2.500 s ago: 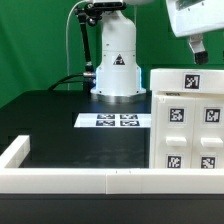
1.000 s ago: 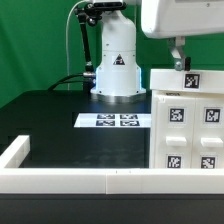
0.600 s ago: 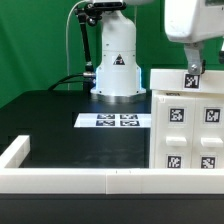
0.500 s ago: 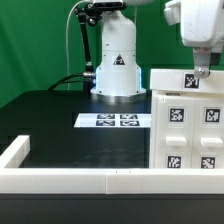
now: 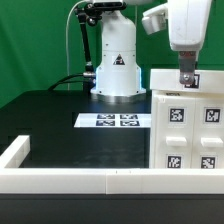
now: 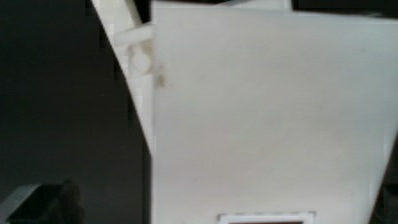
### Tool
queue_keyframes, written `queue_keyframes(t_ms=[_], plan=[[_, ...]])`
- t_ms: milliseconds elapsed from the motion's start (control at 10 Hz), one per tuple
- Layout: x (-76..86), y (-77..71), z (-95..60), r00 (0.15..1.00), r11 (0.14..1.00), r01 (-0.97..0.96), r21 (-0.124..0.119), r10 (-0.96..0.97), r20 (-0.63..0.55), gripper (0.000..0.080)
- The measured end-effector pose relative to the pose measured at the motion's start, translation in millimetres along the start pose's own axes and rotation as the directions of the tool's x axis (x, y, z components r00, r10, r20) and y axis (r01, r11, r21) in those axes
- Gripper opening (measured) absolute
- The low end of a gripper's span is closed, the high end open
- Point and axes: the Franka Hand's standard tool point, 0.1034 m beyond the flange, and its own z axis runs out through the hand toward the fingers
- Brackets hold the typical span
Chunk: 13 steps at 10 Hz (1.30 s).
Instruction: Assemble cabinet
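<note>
Your black tabletop [image 5: 60,120] carried the marker board [image 5: 113,121] at centre, cabinet [image 5: 190,125] at 3 o'clock, green backdrop behind; the gripper [image 5: 186,80], fully open, hovered above the cabinet.

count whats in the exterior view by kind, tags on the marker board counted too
cabinet: 1
gripper: 1
marker board: 1, carrying 4 tags
robot base: 1
white rail: 1
total: 5 things, plus the 4 board tags
</note>
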Motion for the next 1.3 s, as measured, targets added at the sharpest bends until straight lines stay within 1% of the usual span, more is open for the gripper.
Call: queue_keyframes(t_ms=[200,300,400,500,800,1000,1200,1300], plan=[[-1.4,0.6,-0.1,1.0,1.0,-0.019,0.0,0.019,0.002,0.0797],[-1.5,0.0,-0.1,1.0,1.0,-0.03,0.004,0.03,0.004,0.0673],[-1.8,0.0,0.1,0.999,0.999,-0.032,0.004,0.032,0.004,0.0673],[-2.1,0.0,0.4,0.999,0.999,-0.036,0.004,0.036,0.004,0.0559],[-2.6,0.2,0.5,0.999,0.999,-0.045,0.004,0.045,0.004,0.0559],[-2.6,0.2,0.5,0.992,0.992,-0.123,0.004,0.123,0.004,0.056],[-2.4,0.1,0.5,0.956,0.956,-0.295,0.004,0.295,0.005,0.056],[-2.0,-0.1,0.5,0.89,0.89,-0.455,0.003,0.455,0.005,0.056]])
